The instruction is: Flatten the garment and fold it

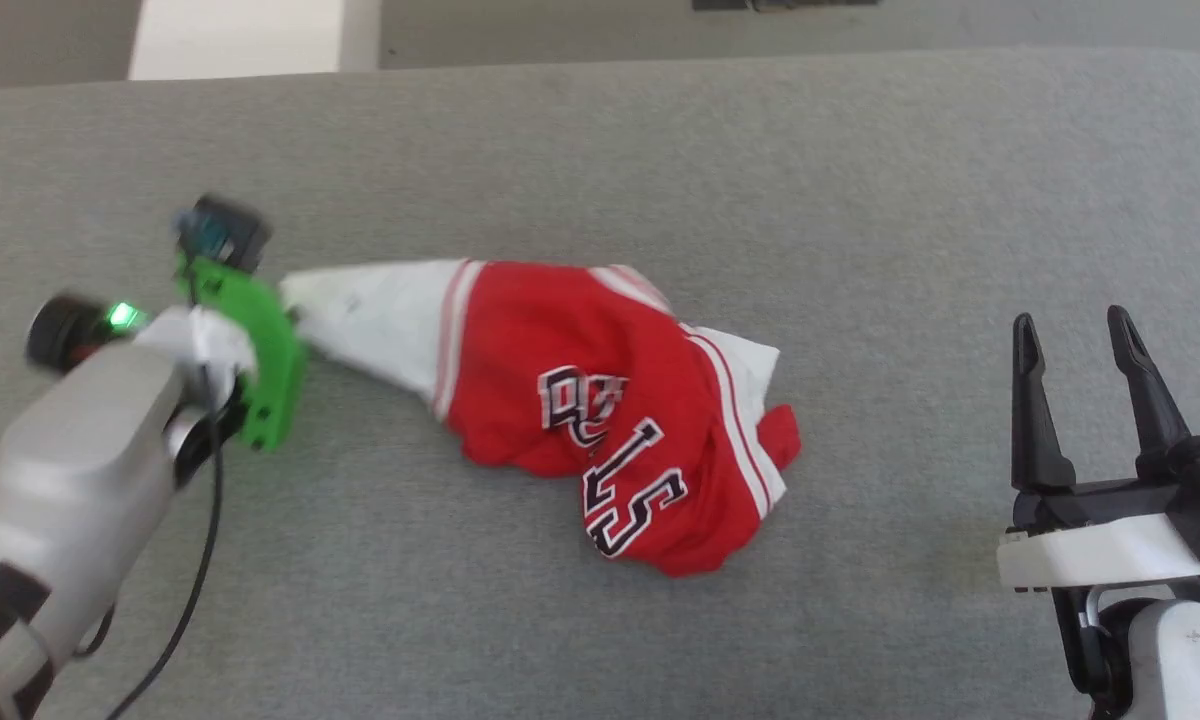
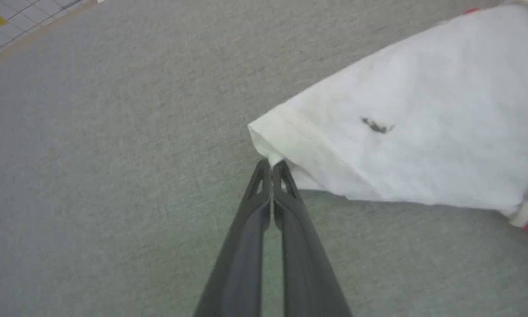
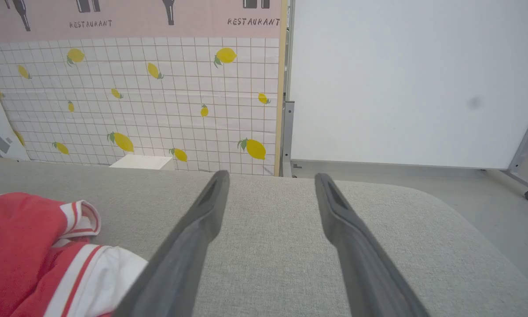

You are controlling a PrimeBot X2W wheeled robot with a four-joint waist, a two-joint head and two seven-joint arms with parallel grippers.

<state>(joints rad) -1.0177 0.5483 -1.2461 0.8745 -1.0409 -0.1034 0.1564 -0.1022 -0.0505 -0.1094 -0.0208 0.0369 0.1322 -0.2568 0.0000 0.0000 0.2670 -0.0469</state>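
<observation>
The garment (image 1: 520, 340) is lying crumpled at the centre of the grey, felt-like table (image 1: 860, 180); its soft red body is bunching into rounded folds, with black white-edged lettering (image 1: 620, 450) twisting across it and striped trim (image 1: 735, 420) running down its 3 o'clock side; 1 white sleeve (image 2: 400, 123) is stretching into a taut cone toward 9 o'clock; the left gripper (image 2: 273, 164) is pinching that sleeve's hemmed corner, slim dark fingers pressed together; the right gripper (image 1: 1072, 318) is hovering at 4 o'clock, tapered fingers spread wide, grasping nothing.
</observation>
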